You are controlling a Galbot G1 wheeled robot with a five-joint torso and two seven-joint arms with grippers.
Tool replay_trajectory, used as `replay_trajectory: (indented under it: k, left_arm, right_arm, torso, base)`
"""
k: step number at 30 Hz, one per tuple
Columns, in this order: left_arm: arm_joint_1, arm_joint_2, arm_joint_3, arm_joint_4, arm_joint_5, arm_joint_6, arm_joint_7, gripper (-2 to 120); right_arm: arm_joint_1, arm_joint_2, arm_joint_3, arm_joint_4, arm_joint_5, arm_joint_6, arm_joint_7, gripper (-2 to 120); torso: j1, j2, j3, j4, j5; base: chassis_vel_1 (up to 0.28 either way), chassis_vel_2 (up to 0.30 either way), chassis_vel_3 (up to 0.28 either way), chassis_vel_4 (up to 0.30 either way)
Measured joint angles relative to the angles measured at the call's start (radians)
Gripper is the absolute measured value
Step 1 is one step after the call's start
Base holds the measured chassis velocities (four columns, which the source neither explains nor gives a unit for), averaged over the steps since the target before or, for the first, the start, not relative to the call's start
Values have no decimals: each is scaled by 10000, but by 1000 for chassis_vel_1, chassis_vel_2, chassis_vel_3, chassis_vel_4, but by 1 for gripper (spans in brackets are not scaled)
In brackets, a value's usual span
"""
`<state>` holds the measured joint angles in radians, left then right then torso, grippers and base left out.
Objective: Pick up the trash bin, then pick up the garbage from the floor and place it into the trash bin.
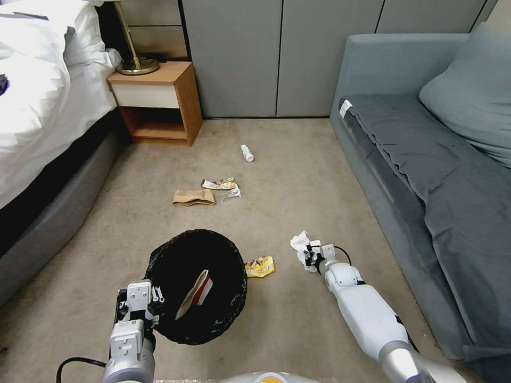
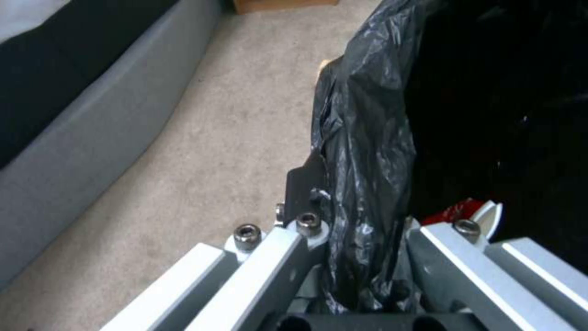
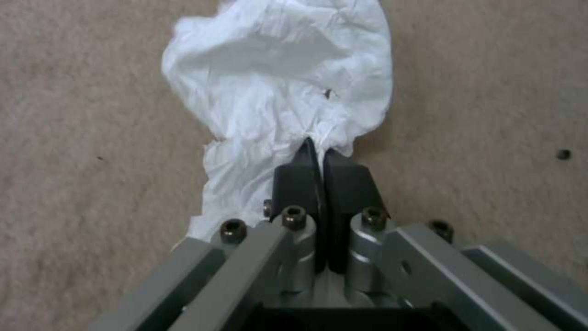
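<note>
The trash bin, lined with a crinkly black bag, hangs just above the carpet with my left gripper shut on its near-left rim. A red-white packet lies inside it. My right gripper is shut on a crumpled white tissue, its dark pads pinched on the paper low over the carpet. More garbage lies on the floor: a yellow wrapper beside the bin, a brown paper bag, a colourful snack wrapper and a small white bottle.
A grey sofa runs along the right side. A bed with white covers fills the left, with a wooden nightstand and a brass lamp base behind it. Open carpet lies between them.
</note>
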<state>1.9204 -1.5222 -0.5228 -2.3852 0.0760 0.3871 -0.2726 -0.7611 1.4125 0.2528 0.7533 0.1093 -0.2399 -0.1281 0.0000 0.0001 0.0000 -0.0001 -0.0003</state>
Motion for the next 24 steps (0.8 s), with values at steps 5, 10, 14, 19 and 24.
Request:
replay_trajectory:
  k: [5,10,14,19,24]
  left_arm:
    - [-5,3,29,-2,-12,0,2,1]
    - [-34,27,36,-2,-64,-4,9,1]
    - [-54,71,23,-3,-145,-4,15,1]
    - [-87,86,34,22,-195,9,27,1]
    - [-86,81,95,81,-195,17,52,1]
  right_arm:
    - [-164,-82,-30,388,48,15,144,0]
    - [-481,-172,-81,1238,215,18,231,0]
    - [-851,-291,-157,2200,497,45,273,0]
    - [-1825,-546,-337,5427,1623,662,226,0]
    - [-2644,-766,-584,8383,2247,1989,-613,0]
  torso:
    - [0,0,2,-11,-3]
    - [1,-1,2,-3,1]
    - [0,-1,2,-1,1]
    - [0,-1,0,0,1]
    - [0,-1,0,-1,2]
  base:
    - [0,0,0,0]
    - [0,0,0,0]
    - [0,0,0,0]
    - [0,0,0,0]
    - [0,0,0,0]
